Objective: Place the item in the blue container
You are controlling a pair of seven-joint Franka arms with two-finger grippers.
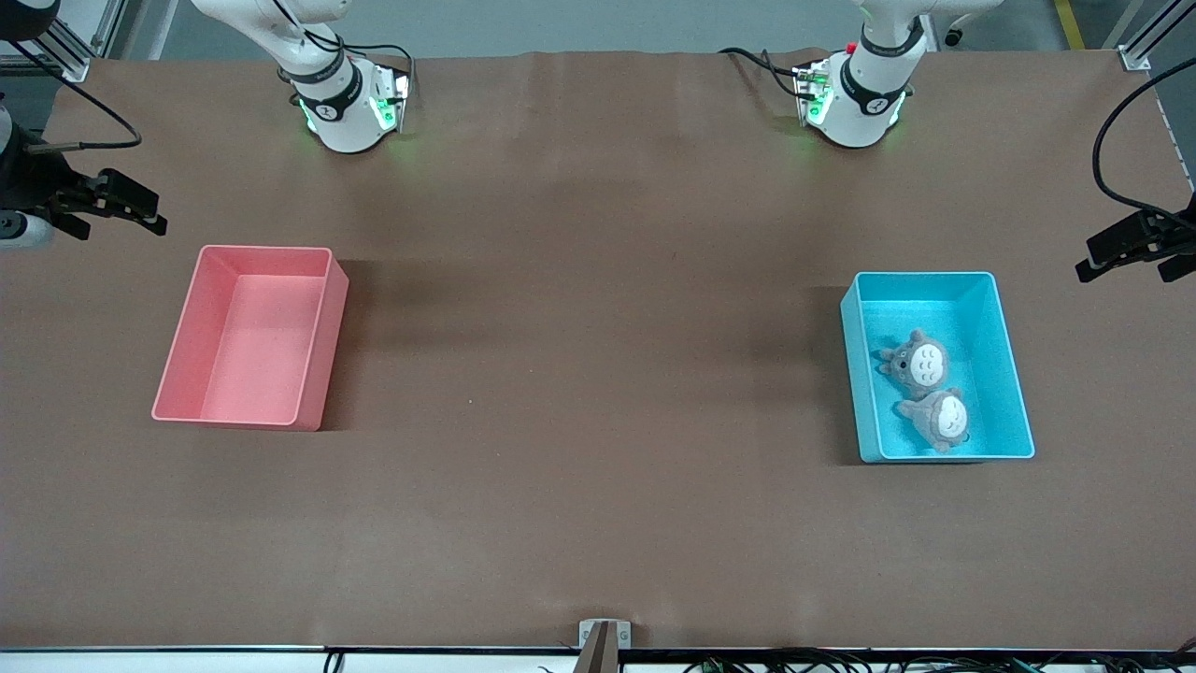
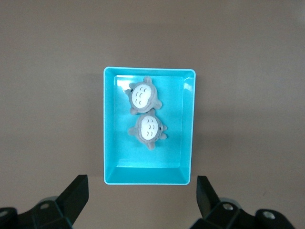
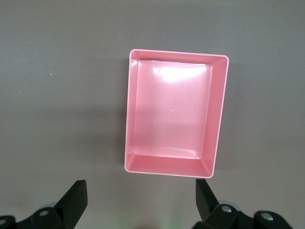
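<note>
— Blue container [image 1: 1018, 393], where is it placed?

— Toward the left arm's end of the table; two grey plush toys [image 1: 927, 388] are seen lying in it, touching.

— From nine o'clock across?

— Right gripper [image 1: 117, 210] is held at nine o'clock, fingers spread, nothing gripped. Pink bin [image 1: 177, 388] is set toward the right arm's end. Left gripper [image 1: 1135, 252] is held at three o'clock, fingers likewise spread.

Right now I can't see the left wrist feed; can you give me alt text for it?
Two grey plush toys, one beside the other, lie belly-up touching in the blue container on the brown table. The left gripper hangs open above, its two black fingers spread wider than the container.
</note>
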